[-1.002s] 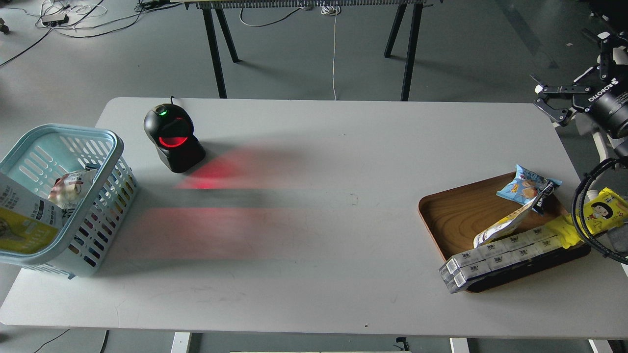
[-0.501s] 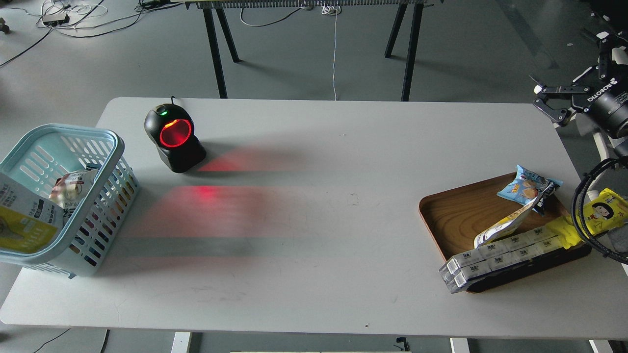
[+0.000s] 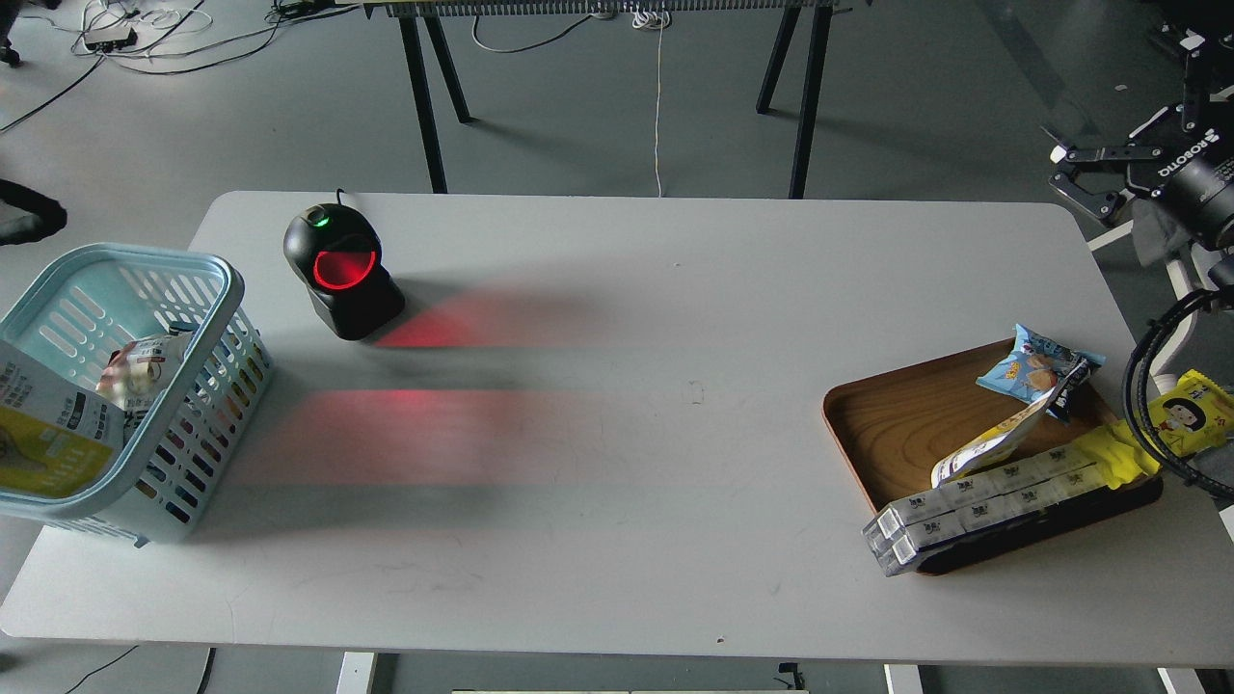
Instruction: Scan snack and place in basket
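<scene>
The snack pouch (image 3: 39, 429), white on top and yellow below, leans inside the light blue slotted basket (image 3: 217, 289) at the table's left edge, against its near left wall. Another small packet (image 3: 145, 371) lies in the basket beside it. My right gripper (image 3: 1065, 173) is open and empty, held in the air past the table's far right corner, well behind the wooden tray. My left gripper is out of view.
A black barcode scanner (image 3: 339, 270) glows red at the back left and throws red light across the table. A brown wooden tray (image 3: 897, 424) at the right holds a small blue snack bag (image 3: 1032, 371), a long yellow packet (image 3: 1181, 419) and boxed packs (image 3: 974, 506). A dark shape (image 3: 29, 212) shows at the left edge.
My right gripper has drifted slightly up and to the right. A dark shape has come in at the left edge. The pouch and basket have not moved.
</scene>
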